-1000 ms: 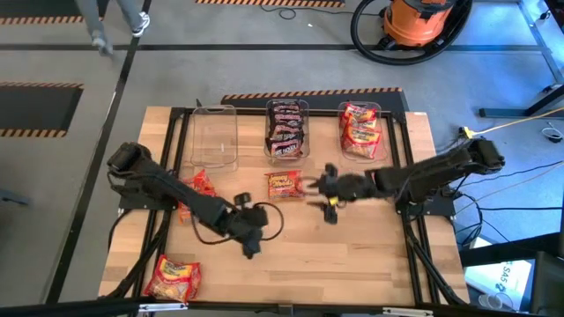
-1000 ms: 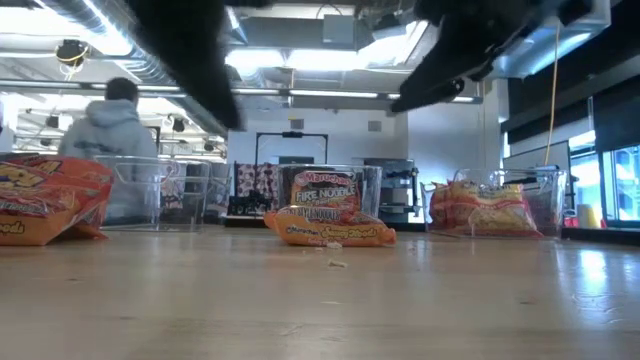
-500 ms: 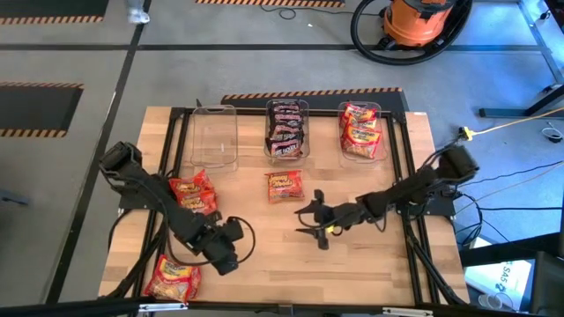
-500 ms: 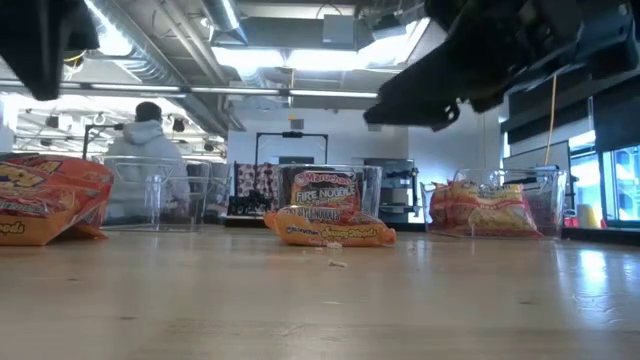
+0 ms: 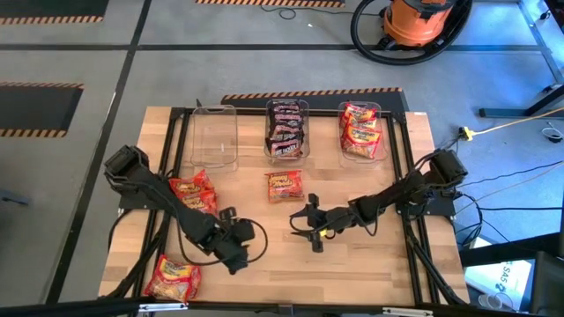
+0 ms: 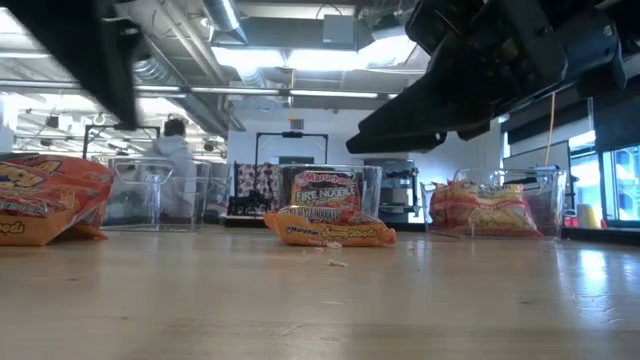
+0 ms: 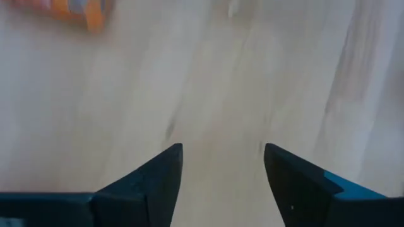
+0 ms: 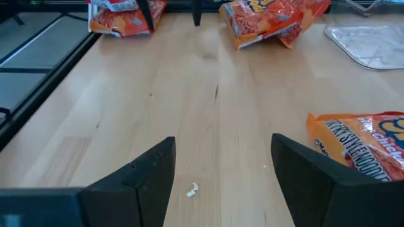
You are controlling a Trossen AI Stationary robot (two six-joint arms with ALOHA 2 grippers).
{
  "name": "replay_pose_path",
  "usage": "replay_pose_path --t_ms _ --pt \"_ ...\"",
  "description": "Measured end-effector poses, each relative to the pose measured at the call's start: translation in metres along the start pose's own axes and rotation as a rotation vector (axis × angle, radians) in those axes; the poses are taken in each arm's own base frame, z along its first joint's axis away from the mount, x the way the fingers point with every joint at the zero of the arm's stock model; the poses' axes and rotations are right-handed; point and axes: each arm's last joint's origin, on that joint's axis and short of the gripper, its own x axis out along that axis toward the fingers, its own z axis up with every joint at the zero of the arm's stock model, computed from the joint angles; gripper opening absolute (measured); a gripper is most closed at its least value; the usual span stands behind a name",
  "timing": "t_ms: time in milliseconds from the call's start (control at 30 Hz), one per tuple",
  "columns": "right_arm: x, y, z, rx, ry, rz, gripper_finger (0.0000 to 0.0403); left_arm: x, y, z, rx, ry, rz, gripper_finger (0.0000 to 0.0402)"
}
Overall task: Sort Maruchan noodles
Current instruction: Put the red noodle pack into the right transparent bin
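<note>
While the wooden table [image 5: 370,264] is filling the middle of the high view, one orange-and-yellow packet [image 5: 172,278] is lying at the lower left of the frame, near the table's front edge, and a pair of red packets [image 5: 194,195] is lying side by side, touching, a little above it at left centre. Just right of those, the left gripper [image 5: 234,256] is hanging over bare wood with its fingers [image 7: 148,183] standing apart and nothing between them, as the left wrist view is showing. Toward the top of the frame three clear bins are sitting in a row: the left bin [image 5: 214,136] is showing no packets, the middle bin [image 5: 287,129] is holding dark maroon packets, and the right bin [image 5: 362,131] is holding red-and-yellow ones. Below the middle bin, near the frame's centre, a single orange packet [image 5: 285,186] is lying flat on the wood by itself. Right of centre and slightly lower, the right gripper [image 5: 308,231] is hovering above the table, its jaws spread wide and gripping nothing; its own camera is looking between the fingers [image 8: 142,180] at empty board, with the orange packet near one finger. In the low view, a person [image 6: 176,175] in a pale hooded top is standing far back in the room, left of centre.
</note>
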Motion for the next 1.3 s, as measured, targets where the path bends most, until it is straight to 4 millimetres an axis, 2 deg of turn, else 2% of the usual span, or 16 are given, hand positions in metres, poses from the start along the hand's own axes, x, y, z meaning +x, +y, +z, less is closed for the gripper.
replay_pose_path --t_ms 133,233,300,400,567,667,767,867,1033,1300 --pt "0.0 0.0 0.0 -0.002 -0.001 -0.001 0.0239 0.006 -0.003 0.012 -0.082 -0.088 -0.033 0.0219" --pt "0.0 0.0 0.0 -0.003 0.0 -0.001 0.0239 0.001 -0.001 0.012 -0.079 0.14 -0.166 0.0216" --pt "0.0 0.0 0.0 -0.002 -0.001 -0.001 0.0239 -0.016 0.0 0.003 -0.105 0.311 -0.215 0.0216" --pt "0.0 0.0 0.0 -0.002 -0.002 -0.001 0.0239 -0.047 0.002 -0.015 -0.146 0.432 -0.235 0.0216" --pt "0.0 0.0 0.0 -0.003 -0.001 -0.001 0.0239 -0.093 0.005 -0.048 -0.269 0.455 -0.199 0.0215" --pt "0.0 0.0 0.0 -0.003 -0.001 -0.001 0.0239 -0.106 0.003 -0.066 -0.311 0.45 -0.161 0.0215" --pt "0.0 0.0 0.0 -0.003 -0.001 -0.001 0.0239 -0.106 0.002 -0.081 -0.317 0.459 -0.119 0.0215" --pt "0.0 0.0 0.0 -0.002 -0.001 -0.001 0.0239 -0.094 0.003 -0.091 -0.321 0.492 -0.11 0.0215" --pt "0.0 0.0 0.0 -0.002 -0.001 -0.001 0.0239 -0.081 0.007 -0.101 -0.327 0.543 -0.112 0.0215" --pt "0.0 0.0 0.0 -0.002 -0.003 -0.009 0.0239 -0.059 0.004 -0.114 -0.343 0.599 -0.209 0.0215"
